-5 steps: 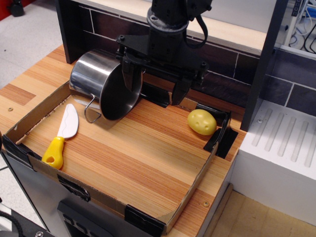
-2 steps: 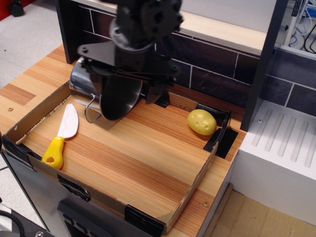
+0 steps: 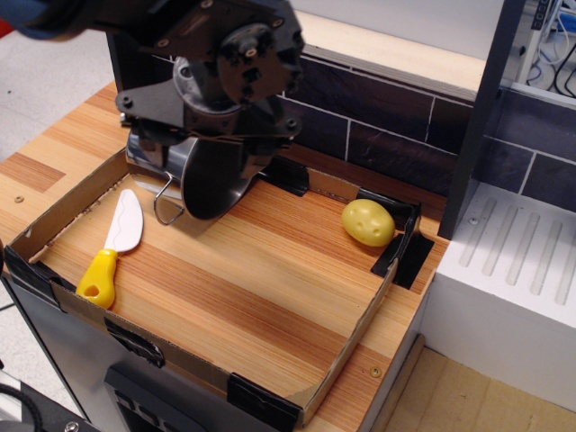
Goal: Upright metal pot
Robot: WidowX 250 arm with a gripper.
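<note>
Near edge: the shallow cardboard tray (image 3: 54, 225) with black-taped corners sits on the striped wooden counter (image 3: 36, 171); its bare floor takes up the near and middle ground.
Near left: a toy knife with a yellow handle and white blade (image 3: 112, 245) lies flat, just beside the pot's loop handle, unmoved over the last second.
Right: a yellow toy potato (image 3: 367, 222) rests against the tray's right far corner, well apart from the pot, also unmoved.
Far left, task's thing: the shiny stainless-steel cylindrical metal pot (image 3: 211, 184) lies on its side in the tray's far left corner, its round face turned toward the near right and one thin wire loop handle (image 3: 165, 202) hanging at its near side. It has not shifted.
What has changed: the black robot gripper (image 3: 216, 157) has swung left from a spot right of the pot, where its two fingers hung spread, to directly above and over the pot's body.
Gripper state: its bulk now hides the fingers, so I cannot tell whether they are spread or closed, nor whether they touch the steel.
Meaning for the task: the arm appears to be lining up on the pot's upper wall or rim; the pot is not yet upright, so the tipping is all still ahead.
Far: a dark tiled backsplash (image 3: 396, 135) runs behind.
</note>
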